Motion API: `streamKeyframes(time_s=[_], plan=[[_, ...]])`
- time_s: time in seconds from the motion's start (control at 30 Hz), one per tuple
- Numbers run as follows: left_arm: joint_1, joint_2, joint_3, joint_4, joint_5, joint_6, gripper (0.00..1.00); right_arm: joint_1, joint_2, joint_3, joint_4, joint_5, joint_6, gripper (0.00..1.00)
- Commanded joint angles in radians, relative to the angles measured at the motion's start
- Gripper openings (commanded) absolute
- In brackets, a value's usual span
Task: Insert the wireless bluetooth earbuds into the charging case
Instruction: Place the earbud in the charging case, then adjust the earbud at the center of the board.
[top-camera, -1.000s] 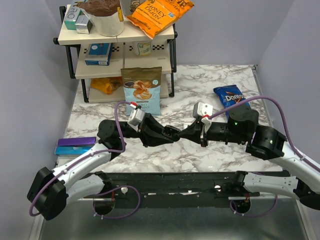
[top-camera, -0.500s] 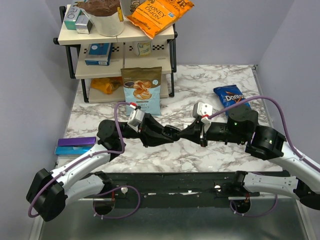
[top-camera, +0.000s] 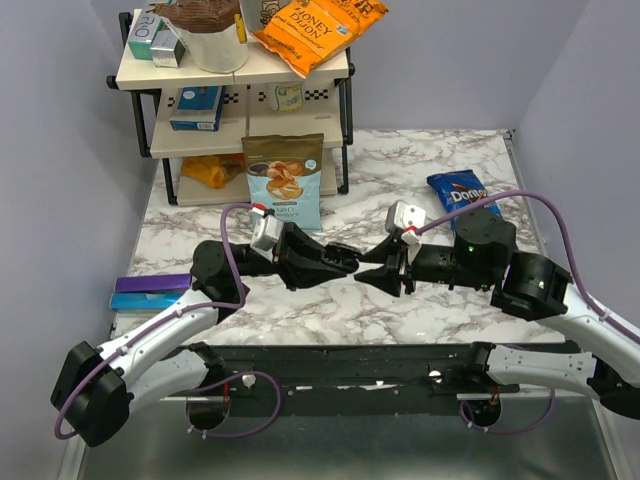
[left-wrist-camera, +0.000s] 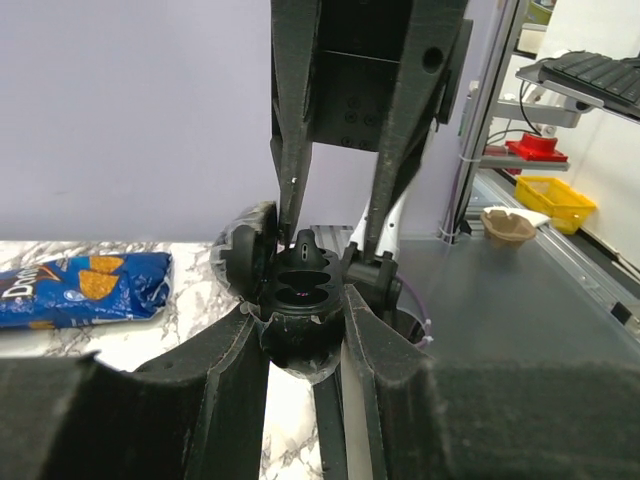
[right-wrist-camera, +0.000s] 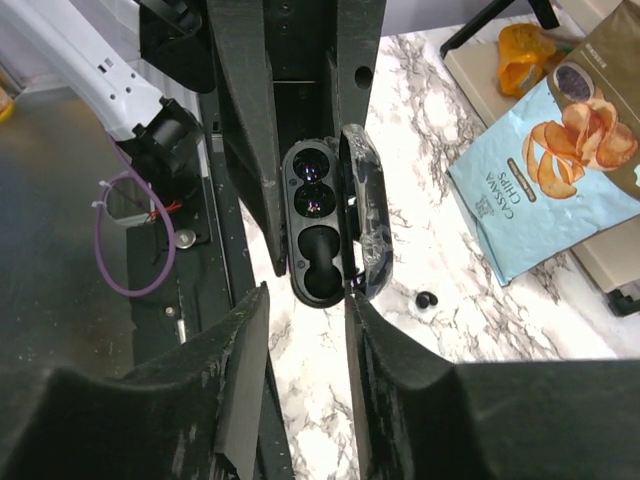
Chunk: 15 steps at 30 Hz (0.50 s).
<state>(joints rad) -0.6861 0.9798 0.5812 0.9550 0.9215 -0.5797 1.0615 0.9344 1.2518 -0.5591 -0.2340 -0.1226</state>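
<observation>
My left gripper (top-camera: 338, 262) is shut on the black oval charging case (top-camera: 350, 262) and holds it above the table, lid open. In the right wrist view the case (right-wrist-camera: 318, 225) has one black earbud (right-wrist-camera: 310, 195) in its upper slot, and its lower slot is empty. A second earbud (right-wrist-camera: 427, 299) lies on the marble just right of the case. My right gripper (top-camera: 380, 272) is open and empty and faces the case. Its fingers (right-wrist-camera: 250, 340) sit just short of the case. The left wrist view shows the case (left-wrist-camera: 300, 310) between my left fingers (left-wrist-camera: 385, 350).
A blue Doritos bag (top-camera: 455, 190) lies at the back right. A cassava chips bag (top-camera: 285, 180) stands in front of a shelf rack (top-camera: 235, 90) full of snacks. A purple box (top-camera: 150, 290) lies at the left edge of the table.
My right gripper has opened and drawn back a little from the case. The left gripper still holds the case and has shifted slightly.
</observation>
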Motion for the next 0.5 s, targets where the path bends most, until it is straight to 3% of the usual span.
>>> streamKeyframes(time_s=[0.0,0.1,0.23,0.37,0.47], plan=[[0.005,-0.026,-0.012,0.034,-0.03,0.02,0.0,0.008,-0.034,-0.003,0.007,0.107,0.026,0.49],[0.005,-0.062,-0.038,0.004,-0.056,0.04,0.0,0.008,-0.117,-0.037,0.089,0.275,0.069,0.5],[0.007,-0.191,-0.153,-0.093,-0.22,0.109,0.0,0.002,-0.258,-0.295,0.289,0.52,0.121,0.49],[0.005,-0.369,-0.248,-0.176,-0.346,0.115,0.0,-0.021,-0.162,-0.435,0.335,0.513,0.254,0.49],[0.002,-0.496,-0.302,-0.238,-0.439,0.104,0.0,-0.034,-0.021,-0.498,0.436,0.449,0.351,0.43]])
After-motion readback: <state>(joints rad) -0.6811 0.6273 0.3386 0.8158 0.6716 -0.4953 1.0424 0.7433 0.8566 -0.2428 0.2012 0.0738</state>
